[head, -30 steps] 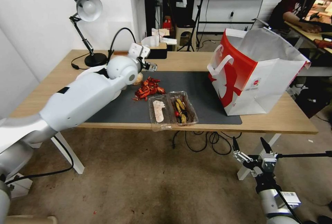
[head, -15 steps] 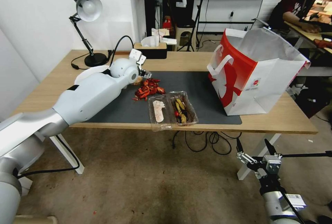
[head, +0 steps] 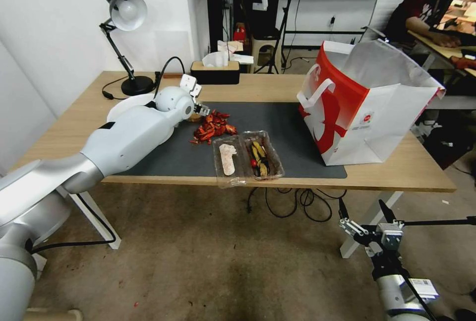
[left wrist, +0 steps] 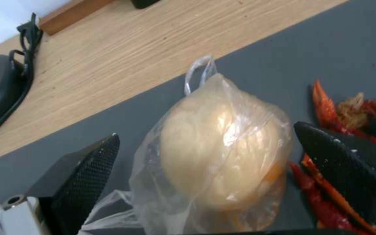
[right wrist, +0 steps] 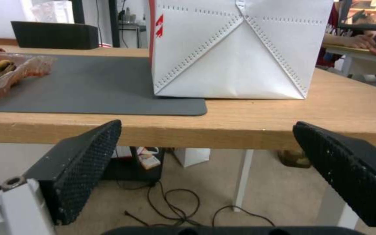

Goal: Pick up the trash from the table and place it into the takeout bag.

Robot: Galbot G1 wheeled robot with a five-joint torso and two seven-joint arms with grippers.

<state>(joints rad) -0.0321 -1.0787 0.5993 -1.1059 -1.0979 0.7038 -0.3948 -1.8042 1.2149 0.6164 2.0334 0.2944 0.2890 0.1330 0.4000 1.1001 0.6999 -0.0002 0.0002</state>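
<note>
Straddling the plastic-wrapped yellowish ball (left wrist: 220, 153) on the dark grey mat (head: 277, 122), the left gripper (head: 201, 109) has its two textured black pads wide apart. Red shell scraps (head: 213, 126) lie just right. The right gripper (head: 364, 212) is held open just in front of the table (head: 396, 172) edge, near the takeout bag (head: 367, 107).
</note>
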